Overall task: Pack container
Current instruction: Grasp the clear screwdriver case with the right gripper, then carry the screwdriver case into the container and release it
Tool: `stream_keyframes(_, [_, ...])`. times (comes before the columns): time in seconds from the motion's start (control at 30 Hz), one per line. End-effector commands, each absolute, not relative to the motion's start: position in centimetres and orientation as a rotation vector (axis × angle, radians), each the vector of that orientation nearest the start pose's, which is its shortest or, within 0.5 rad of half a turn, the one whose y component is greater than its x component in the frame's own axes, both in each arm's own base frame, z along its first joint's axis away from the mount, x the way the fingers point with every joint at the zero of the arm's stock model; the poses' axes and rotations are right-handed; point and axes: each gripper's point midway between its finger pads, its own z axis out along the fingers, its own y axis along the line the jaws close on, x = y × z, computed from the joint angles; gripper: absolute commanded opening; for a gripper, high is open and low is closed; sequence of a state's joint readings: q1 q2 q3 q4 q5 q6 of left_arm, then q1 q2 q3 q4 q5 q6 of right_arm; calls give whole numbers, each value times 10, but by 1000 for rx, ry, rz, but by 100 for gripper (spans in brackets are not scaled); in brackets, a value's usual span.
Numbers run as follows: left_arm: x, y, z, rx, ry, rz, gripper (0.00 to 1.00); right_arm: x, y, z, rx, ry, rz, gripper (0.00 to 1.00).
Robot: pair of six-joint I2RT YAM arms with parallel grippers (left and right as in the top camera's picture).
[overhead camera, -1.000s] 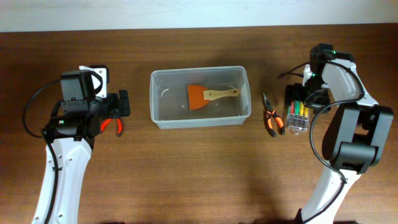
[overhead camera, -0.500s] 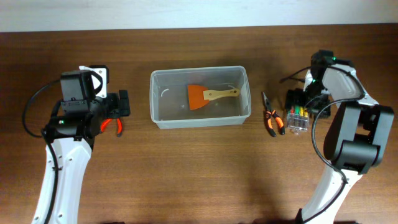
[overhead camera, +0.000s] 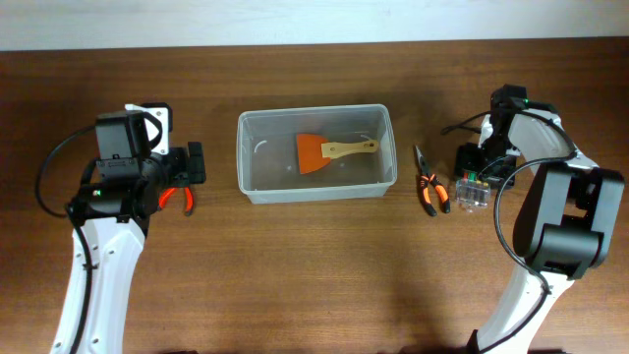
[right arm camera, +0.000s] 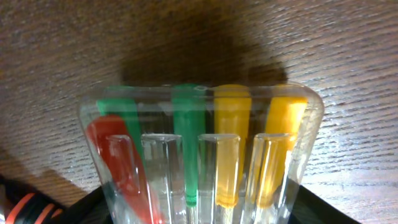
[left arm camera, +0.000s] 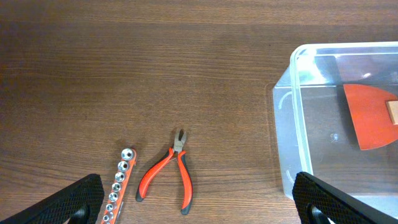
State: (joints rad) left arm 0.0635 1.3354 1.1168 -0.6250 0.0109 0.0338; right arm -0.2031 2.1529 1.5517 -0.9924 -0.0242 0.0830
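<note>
The clear plastic container [overhead camera: 242, 157] stands at the table's middle with an orange scraper [overhead camera: 313, 154] inside; its left wall shows in the left wrist view [left arm camera: 298, 124]. My left gripper [overhead camera: 190, 169] is open and empty, hovering over red-handled pliers [left arm camera: 168, 177] and an orange socket rail [left arm camera: 118, 190]. My right gripper [overhead camera: 479, 169] is open, its fingers on either side of a clear case of coloured screwdrivers [right arm camera: 199, 149], which lies on the table [overhead camera: 473, 195].
Orange-and-black pliers [overhead camera: 429, 187] lie between the container and the screwdriver case. The red pliers [overhead camera: 183, 197] lie just left of the container.
My right gripper has moved toward the front of the table, down over the screwdriver case, hiding part of it from above. The left arm has not moved.
</note>
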Motion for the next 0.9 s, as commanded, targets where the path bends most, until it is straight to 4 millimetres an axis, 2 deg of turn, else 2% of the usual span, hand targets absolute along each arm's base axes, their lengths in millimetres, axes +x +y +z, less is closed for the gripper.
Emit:
stream_keyframes(0.0, [377, 22, 199, -10, 2398, 46, 99, 380, -65, -12, 466, 3161, 126, 70])
stream_keyframes(0.33, [377, 22, 199, -10, 2398, 46, 99, 380, -64, -9, 465, 3157, 132, 65])
stream_keyframes(0.5, [377, 22, 199, -10, 2398, 46, 99, 388, -66, 10, 453, 3104, 124, 61])
stream_keyframes(0.6, [377, 22, 199, -10, 2398, 46, 99, 396, -67, 34, 440, 3046, 117, 59])
stream_keyframes(0.73, [377, 22, 199, -10, 2398, 46, 99, 406, -64, 80, 399, 2954, 106, 55])
stream_keyframes(0.8, [377, 22, 199, -10, 2398, 46, 99, 411, -54, 111, 346, 2898, 104, 53])
stream_keyframes(0.87, [377, 22, 199, -10, 2398, 46, 99, 416, -35, 149, 220, 2828, 109, 52])
